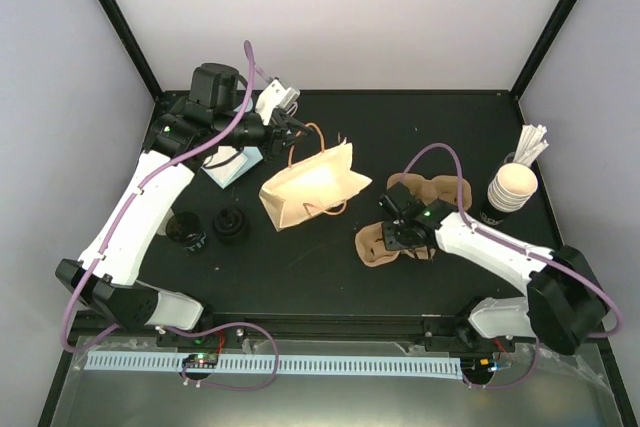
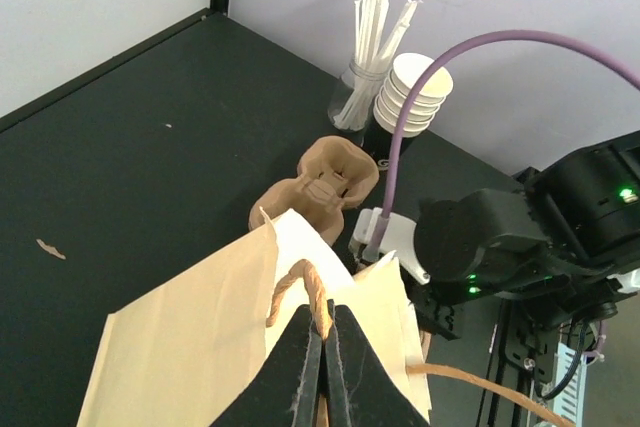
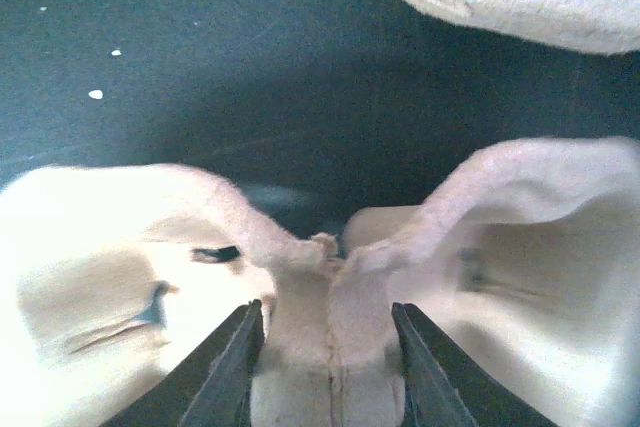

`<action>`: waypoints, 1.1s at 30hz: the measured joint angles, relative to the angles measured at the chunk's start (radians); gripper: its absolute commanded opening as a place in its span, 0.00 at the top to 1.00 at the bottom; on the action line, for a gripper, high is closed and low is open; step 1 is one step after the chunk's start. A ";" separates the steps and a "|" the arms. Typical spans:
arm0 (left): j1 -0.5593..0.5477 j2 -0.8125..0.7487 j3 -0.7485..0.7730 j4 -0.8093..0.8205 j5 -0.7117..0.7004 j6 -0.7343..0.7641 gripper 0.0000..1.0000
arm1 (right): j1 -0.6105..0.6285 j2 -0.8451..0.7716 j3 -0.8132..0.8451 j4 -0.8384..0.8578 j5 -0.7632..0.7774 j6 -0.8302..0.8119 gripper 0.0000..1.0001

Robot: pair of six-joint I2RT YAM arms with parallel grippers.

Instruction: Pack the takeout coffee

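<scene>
Nearest you, the right gripper [image 3: 326, 312] straddles the centre ridge of the brown moulded-pulp two-cup carrier [image 1: 374, 247]. Its fingers sit either side of the ridge; you cannot tell whether they clamp it. Farther back, the left gripper [image 2: 320, 332] pinches the twine handle [image 2: 298, 285] of the tan paper bag [image 1: 310, 187]. You cannot tell where the single cream paper cup is.

Top: overhead, whole table [image 1: 300, 267]; left wrist: over bag [image 2: 190, 347] toward carrier [image 2: 320, 182]; right wrist: close on carrier.
</scene>
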 measured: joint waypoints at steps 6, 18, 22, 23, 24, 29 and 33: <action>-0.007 0.000 0.000 0.000 -0.016 0.000 0.98 | 0.000 -0.124 0.024 -0.059 0.003 -0.002 0.65; -0.021 0.000 0.000 0.000 -0.031 0.002 0.98 | 0.000 -0.300 0.251 -0.187 0.041 -0.030 0.64; -0.027 0.000 0.000 -0.002 -0.032 0.002 0.98 | 0.000 -0.321 0.290 -0.224 0.043 -0.051 0.64; -0.030 0.000 0.000 -0.002 -0.034 0.003 0.98 | 0.000 -0.332 0.307 -0.229 0.040 -0.059 0.64; -0.032 0.000 0.000 -0.003 -0.035 0.003 0.98 | 0.000 -0.343 0.327 -0.231 0.035 -0.068 0.64; -0.045 0.000 0.000 -0.008 -0.042 0.004 0.98 | 0.000 -0.415 0.425 -0.219 -0.020 -0.129 0.62; -0.052 0.000 0.000 -0.011 -0.048 0.008 0.98 | 0.000 -0.447 0.484 -0.188 -0.097 -0.175 0.62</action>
